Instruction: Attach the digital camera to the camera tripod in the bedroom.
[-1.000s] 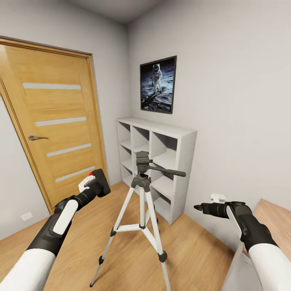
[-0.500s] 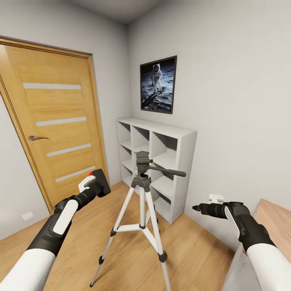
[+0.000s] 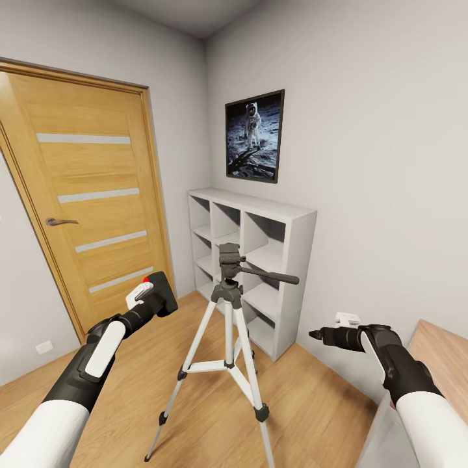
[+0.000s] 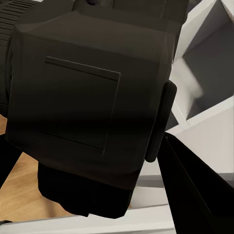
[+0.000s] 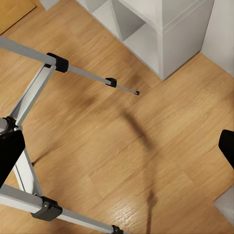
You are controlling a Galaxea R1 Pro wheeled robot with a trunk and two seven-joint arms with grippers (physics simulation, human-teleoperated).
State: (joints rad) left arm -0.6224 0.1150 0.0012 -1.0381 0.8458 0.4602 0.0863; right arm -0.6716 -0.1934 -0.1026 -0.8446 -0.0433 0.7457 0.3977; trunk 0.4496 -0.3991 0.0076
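The digital camera [image 3: 161, 294] is a boxy matte-black body with a red button on top. The left gripper [image 3: 151, 298] is clamped on it and holds it left of the camera tripod [image 3: 227, 344]. The camera tripod stands on the wood plank floor [image 3: 312, 403] on 3 silver-white legs with black joints; its dark grey head carries 1 long side handle. The right gripper [image 3: 316, 335] hangs to its right; whether its jaws are apart or together cannot be told. Behind it stands a white cube shelf [image 3: 260, 260].
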